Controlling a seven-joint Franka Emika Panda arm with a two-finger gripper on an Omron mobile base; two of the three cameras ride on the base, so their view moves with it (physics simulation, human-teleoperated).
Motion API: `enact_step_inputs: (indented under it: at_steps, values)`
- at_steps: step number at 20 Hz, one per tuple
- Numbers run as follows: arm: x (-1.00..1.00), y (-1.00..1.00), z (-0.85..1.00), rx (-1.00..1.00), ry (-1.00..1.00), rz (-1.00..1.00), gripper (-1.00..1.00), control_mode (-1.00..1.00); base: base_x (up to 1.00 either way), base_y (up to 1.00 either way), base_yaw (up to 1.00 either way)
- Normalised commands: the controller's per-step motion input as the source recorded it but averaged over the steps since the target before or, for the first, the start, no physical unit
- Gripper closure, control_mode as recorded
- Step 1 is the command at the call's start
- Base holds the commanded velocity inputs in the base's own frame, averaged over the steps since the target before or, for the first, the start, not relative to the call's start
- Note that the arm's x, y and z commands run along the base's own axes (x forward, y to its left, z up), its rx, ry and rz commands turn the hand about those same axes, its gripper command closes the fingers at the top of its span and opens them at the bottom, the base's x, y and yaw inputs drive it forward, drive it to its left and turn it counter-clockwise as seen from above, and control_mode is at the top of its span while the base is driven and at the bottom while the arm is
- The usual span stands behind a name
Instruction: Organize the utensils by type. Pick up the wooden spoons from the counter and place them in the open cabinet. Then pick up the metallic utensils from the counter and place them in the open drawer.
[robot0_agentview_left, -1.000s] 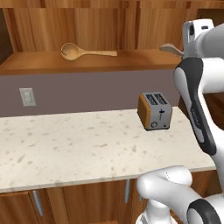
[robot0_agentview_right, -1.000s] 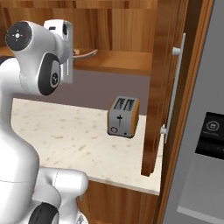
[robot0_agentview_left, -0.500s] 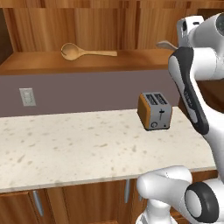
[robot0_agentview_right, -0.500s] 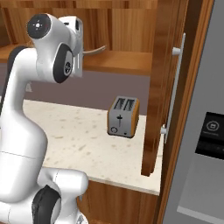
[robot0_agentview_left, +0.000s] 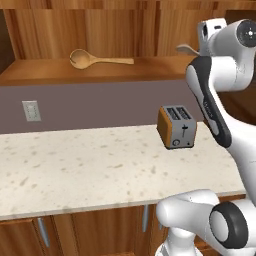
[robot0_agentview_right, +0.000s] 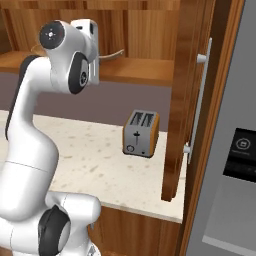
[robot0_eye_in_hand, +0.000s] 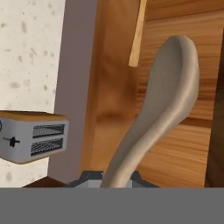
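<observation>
Claw (robot0_eye_in_hand: 114, 178) clenched on a spoon (robot0_eye_in_hand: 164, 100), up at the open cabinet (robot0_agentview_left: 125, 30), at the shelf's right end. Grey-tan in the hand view; you can't tell wood from metal. A wooden spoon (robot0_agentview_left: 97, 59) already lies on the shelf, left. Carry yours well in over the shelf floor, lower until it lies flat, then release. Right base view catches the cabinet door (robot0_agentview_right: 187, 90) close by; left base view shows toaster (robot0_agentview_left: 176, 126) on counter (robot0_agentview_left: 75, 170).

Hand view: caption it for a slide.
Pincer holds a spoon over the cabinet shelf, toaster on the counter beyond.
</observation>
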Motion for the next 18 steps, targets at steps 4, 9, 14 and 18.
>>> enact_step_inputs:
  at_steps: [4, 9, 14, 18]
  values:
    - [0.31, 0.0, -0.06, 0.0, -0.22, 0.0, 1.0, -1.0, 0.0, 0.0, 0.0]
    - [0.47, -0.07, 0.02, 0.0, 0.0, 0.0, 1.0, -1.0, 0.0, 0.0, 0.0]
    - [0.53, -0.04, 0.03, 0.0, 0.04, 0.0, 1.0, -1.0, 0.0, 0.0, 0.0]
    - [0.44, 0.0, 0.0, 0.0, 0.0, 0.0, 1.0, -1.0, 0.0, 0.0, 0.0]
